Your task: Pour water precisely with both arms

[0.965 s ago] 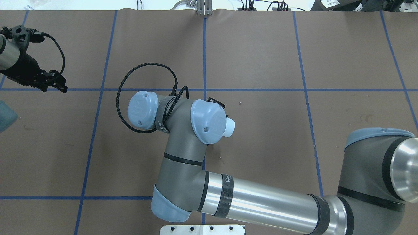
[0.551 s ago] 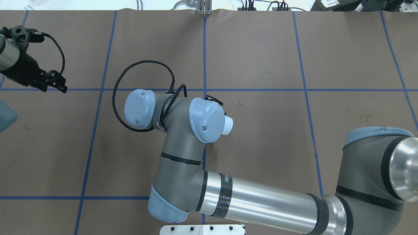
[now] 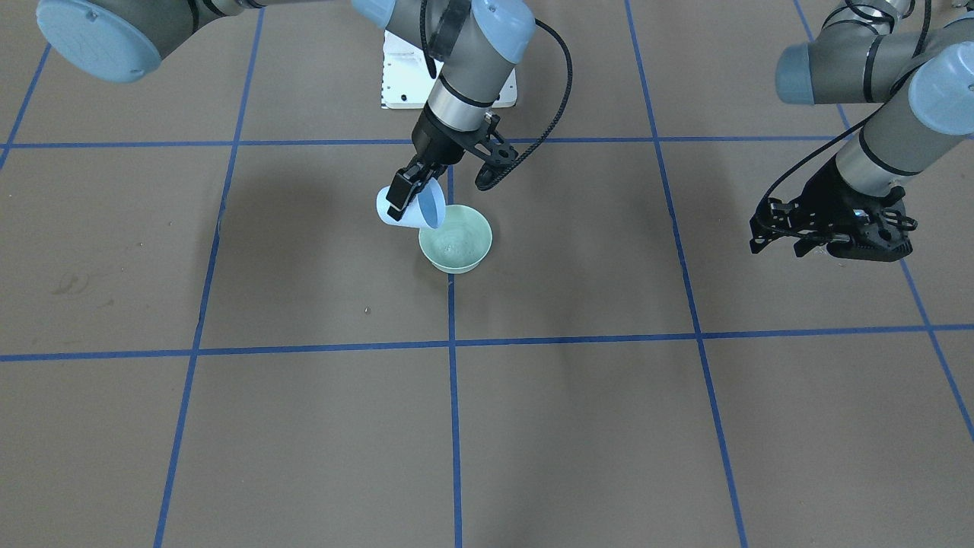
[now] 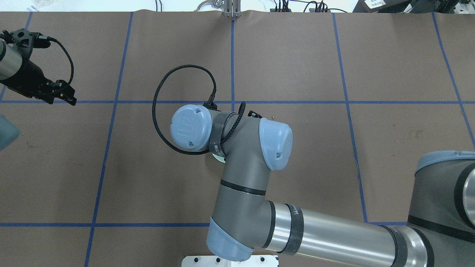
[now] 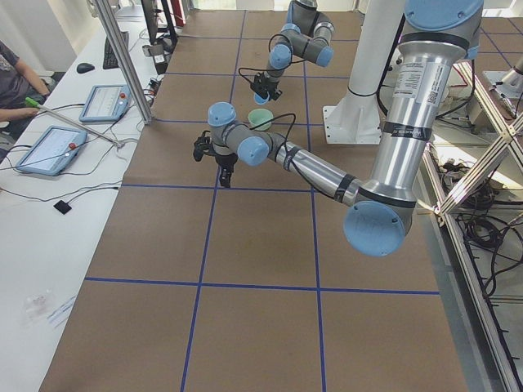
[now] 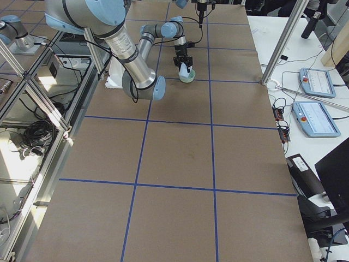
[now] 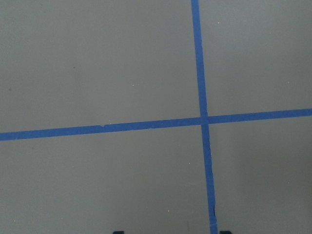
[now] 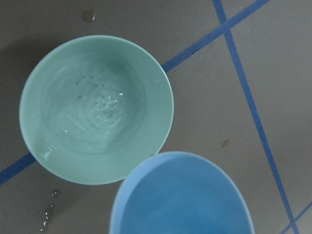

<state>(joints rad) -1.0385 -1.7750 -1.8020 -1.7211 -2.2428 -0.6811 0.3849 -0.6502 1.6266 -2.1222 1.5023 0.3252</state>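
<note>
The right hand is clamping the pale blue cup, tilting it over the rim of the green bowl; the water is rippling inside that bowl. The left hand is hanging well apart from the bowl, fingers spread, above the bare desk

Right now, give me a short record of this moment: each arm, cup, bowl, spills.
right arm: jaws shut on the cup
left arm: off to the side, jaws open, empty
cup: pale blue, tilted, mouth over the bowl's rim
bowl: pale green, upright on the table
water: shallow rippling pool in the bowl
spills: a few drops on the table beside the bowl
</note>
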